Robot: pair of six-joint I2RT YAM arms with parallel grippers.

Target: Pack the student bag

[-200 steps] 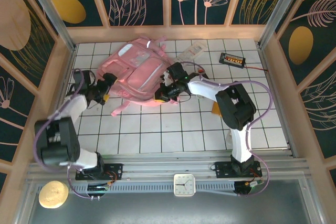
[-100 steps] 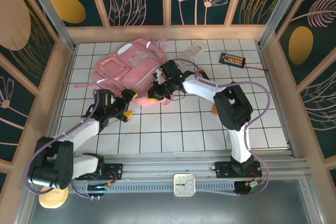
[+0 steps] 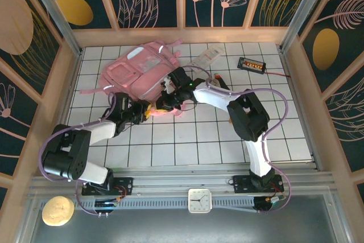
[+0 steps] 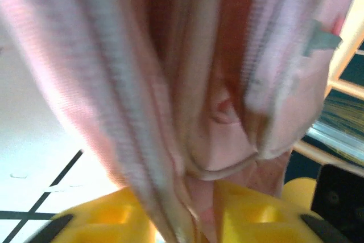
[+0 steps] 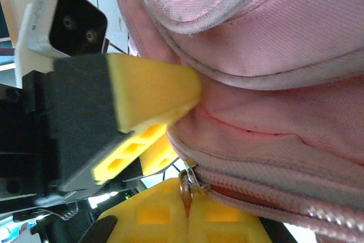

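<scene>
Bag opening looks like the step in hand. The student bag lies on the counter, at the far side and a bit to the left, with both claws at its near edge. The right claw is clenched tight on the little zipper pull, right by the zip line that runs along the pink cloth. The left claw is just beside it. It looks clenched on a fold of the bag, with pink cloth squeezed between its two yellow fingers.

I think the next move is to slide the zip open. For that, the right claw has to pull the little tab along the zip line and not let it slip out. The left claw has to hold its fold firm and pull the other way, so the soft cloth is tight and the whole bag does not drag along.

Some things are hard to see. The left wrist view is blurry, so I cannot be sure how firm that hold is. From above, the two claws cover the spot where they meet the bag. I cannot tell how far the zip is open, or what is inside. It is not plain which things are meant to go in, either.
</scene>
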